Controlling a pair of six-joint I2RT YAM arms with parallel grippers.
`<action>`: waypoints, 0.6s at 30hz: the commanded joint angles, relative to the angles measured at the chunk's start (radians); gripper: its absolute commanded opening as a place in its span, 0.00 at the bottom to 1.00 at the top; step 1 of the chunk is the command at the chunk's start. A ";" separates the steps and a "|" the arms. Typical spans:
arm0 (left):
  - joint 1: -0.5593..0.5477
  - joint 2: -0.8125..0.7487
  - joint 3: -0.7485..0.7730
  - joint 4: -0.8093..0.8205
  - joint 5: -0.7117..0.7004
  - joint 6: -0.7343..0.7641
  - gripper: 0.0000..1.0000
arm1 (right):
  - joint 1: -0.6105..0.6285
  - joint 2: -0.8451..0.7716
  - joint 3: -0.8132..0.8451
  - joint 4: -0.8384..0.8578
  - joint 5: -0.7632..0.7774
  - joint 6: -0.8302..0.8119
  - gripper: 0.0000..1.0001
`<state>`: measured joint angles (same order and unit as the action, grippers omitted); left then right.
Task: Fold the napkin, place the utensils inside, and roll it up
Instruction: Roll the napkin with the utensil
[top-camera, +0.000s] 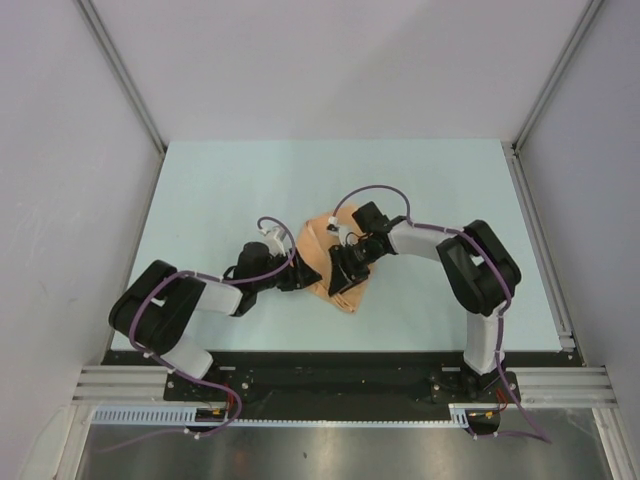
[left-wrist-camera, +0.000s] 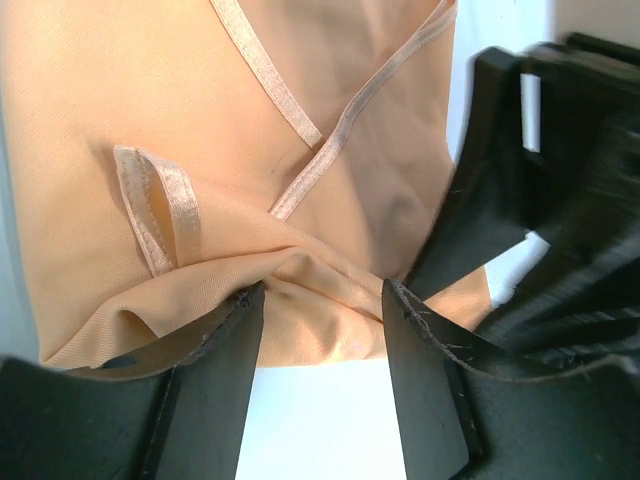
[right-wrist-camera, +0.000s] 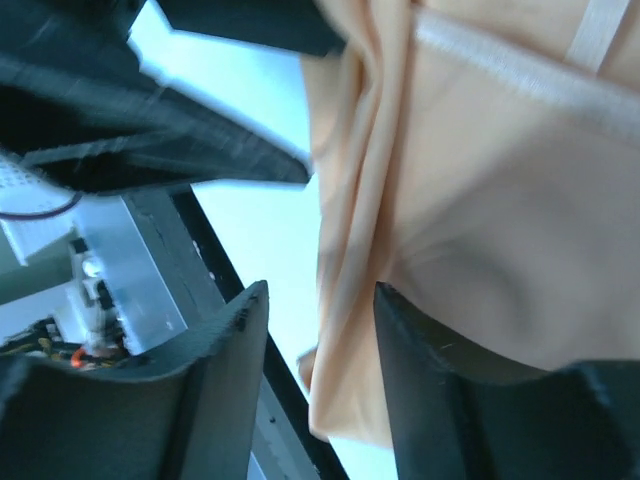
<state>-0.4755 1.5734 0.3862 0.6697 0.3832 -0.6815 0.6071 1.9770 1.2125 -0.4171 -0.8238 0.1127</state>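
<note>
A peach-orange napkin, thin, faintly shiny and creased, its stitched hem bands crossing, lies folded in the middle of the pale table between both arms. The left gripper has its jaws apart at a bunched edge. The right gripper also has its jaws apart, holding nothing. No fork shows. Likely risks: a jaw snagging the slippery fold and dragging it open, or the crowded arms bumping.

We see napkin as compact peach patch near middle of pale blue table. We note left gripper at its left edge and right gripper over its right part. Both arms reach inward from near edge. We cannot tell jaw gaps here.
</note>
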 joint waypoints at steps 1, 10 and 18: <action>0.003 0.051 0.003 -0.101 -0.067 0.014 0.58 | -0.004 -0.159 -0.073 0.072 0.060 -0.002 0.54; 0.005 0.045 0.013 -0.124 -0.064 0.008 0.57 | 0.124 -0.311 -0.212 0.218 0.417 -0.074 0.71; 0.006 0.031 0.020 -0.147 -0.058 0.014 0.57 | 0.264 -0.313 -0.243 0.296 0.689 -0.140 0.74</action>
<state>-0.4747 1.5856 0.4080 0.6510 0.3836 -0.6823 0.8288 1.6886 0.9710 -0.1974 -0.3195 0.0334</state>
